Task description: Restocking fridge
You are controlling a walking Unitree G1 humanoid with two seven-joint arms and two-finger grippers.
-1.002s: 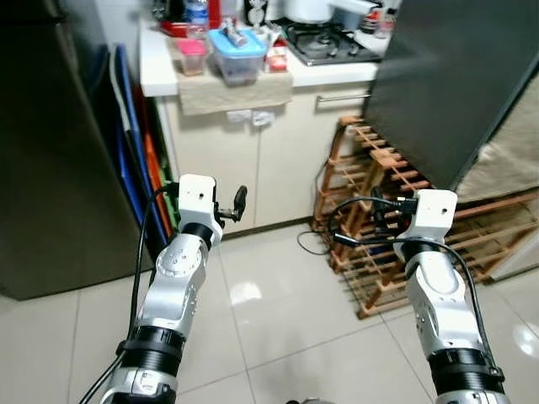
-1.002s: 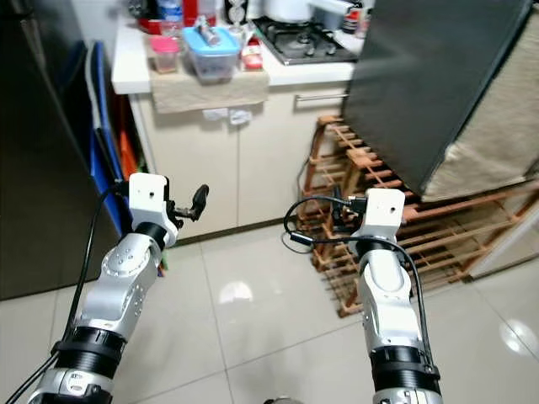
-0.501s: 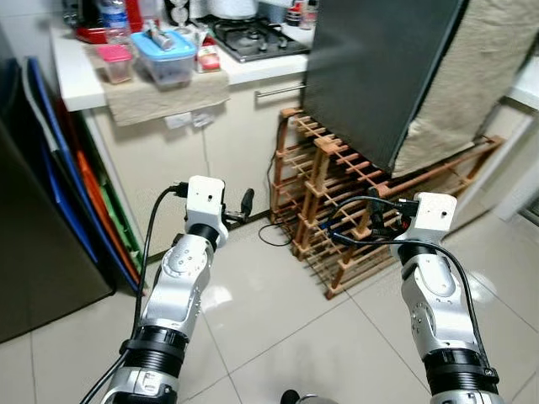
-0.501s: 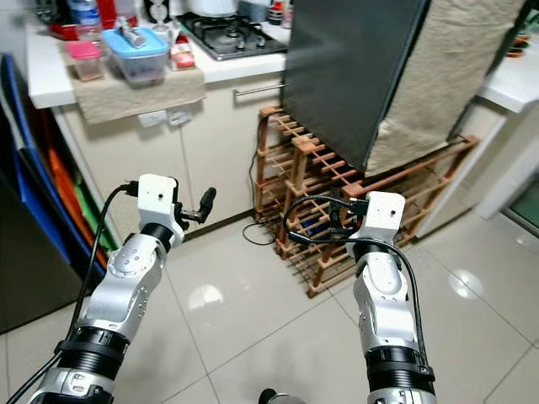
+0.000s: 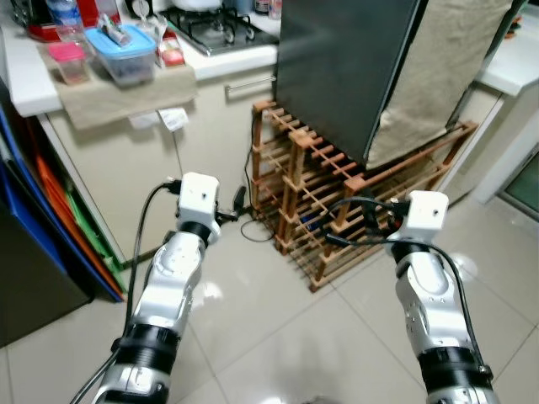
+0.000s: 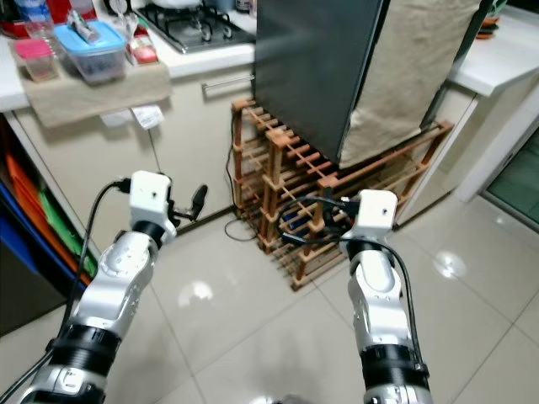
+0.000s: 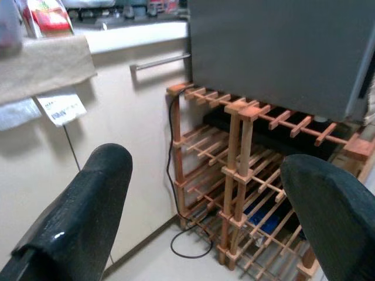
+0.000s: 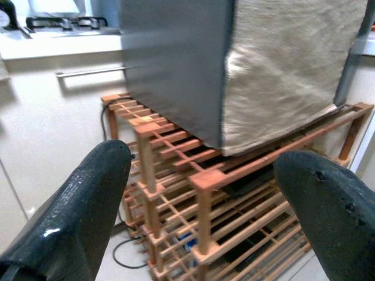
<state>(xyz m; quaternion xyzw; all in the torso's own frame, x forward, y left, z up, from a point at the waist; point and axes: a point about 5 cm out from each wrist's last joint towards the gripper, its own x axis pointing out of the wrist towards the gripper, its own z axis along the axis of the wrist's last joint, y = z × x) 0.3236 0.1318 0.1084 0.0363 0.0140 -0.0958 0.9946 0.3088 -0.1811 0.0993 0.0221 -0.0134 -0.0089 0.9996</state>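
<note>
Left eye view: two empty, wide-open claws, left claw [image 7: 205,205] and right claw [image 8: 202,205], face one wooden rack [image 5: 337,210].

No text can be read: the white tag [image 7: 60,108] hanging under the beige cloth [image 7: 41,66] on the counter edge carries a barcode and lines of print (too small and blurred to make out), and the red packet [image 7: 49,16] above is blurred too
</note>
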